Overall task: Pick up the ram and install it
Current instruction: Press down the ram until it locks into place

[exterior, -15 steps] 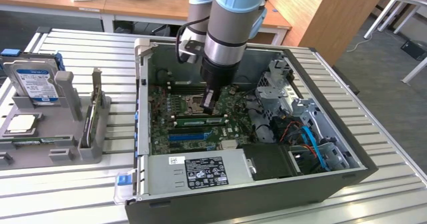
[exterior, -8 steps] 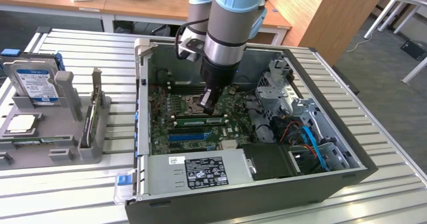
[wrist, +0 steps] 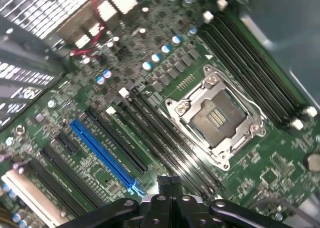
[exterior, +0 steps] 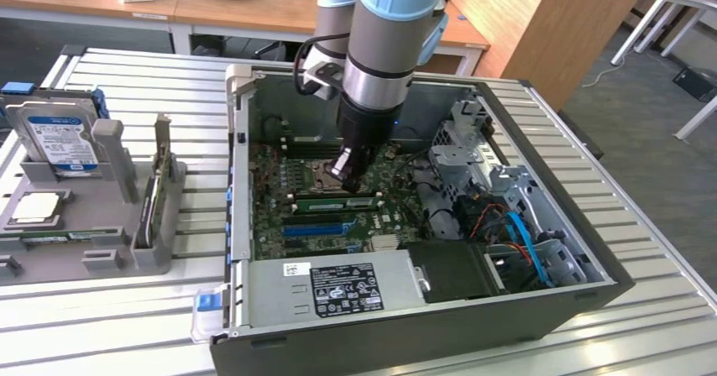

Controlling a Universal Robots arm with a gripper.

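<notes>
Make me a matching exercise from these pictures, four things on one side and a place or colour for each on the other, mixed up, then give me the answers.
Things:
1. gripper
2. hard drive
3. long expansion slot
4. processor socket

Descriptions:
A. bright blue, on the green board
B. empty, framed in silver metal
C. shut, down inside the open computer case
D. standing in the grey rack outside the case, on the exterior view's left

Pairs: 1-C, 2-D, 3-A, 4-B

Green ram [exterior: 336, 203], apparently seated flat.
</notes>
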